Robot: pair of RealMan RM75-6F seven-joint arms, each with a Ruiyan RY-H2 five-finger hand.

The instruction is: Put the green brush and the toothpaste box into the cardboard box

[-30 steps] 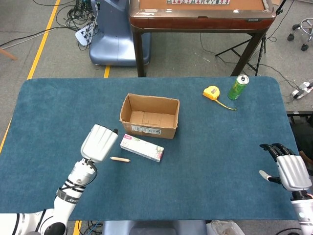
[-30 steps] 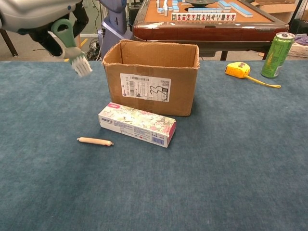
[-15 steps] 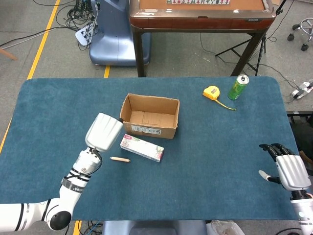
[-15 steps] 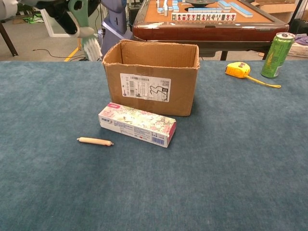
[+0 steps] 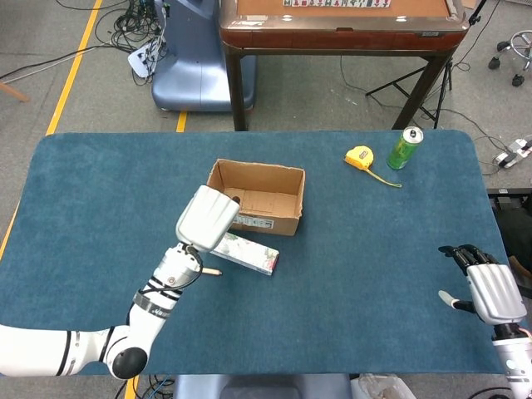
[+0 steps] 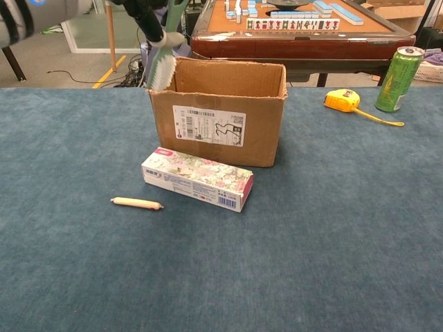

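While your left hand (image 5: 207, 218) is gripping the green brush (image 6: 163, 59) above the cardboard box (image 6: 218, 117), you're delivering it. Next, release inside; your right hand (image 5: 489, 288) is resting, fingers apart.

Green brush (image 6: 165, 52), floral toothpaste box (image 6: 197, 178), brown cardboard box (image 6: 218, 111), blue table (image 6: 332, 228).

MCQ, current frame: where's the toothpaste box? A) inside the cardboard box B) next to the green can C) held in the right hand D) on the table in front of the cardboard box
D: the toothpaste box lies flat on the table just in front of the cardboard box, with neither hand on it.
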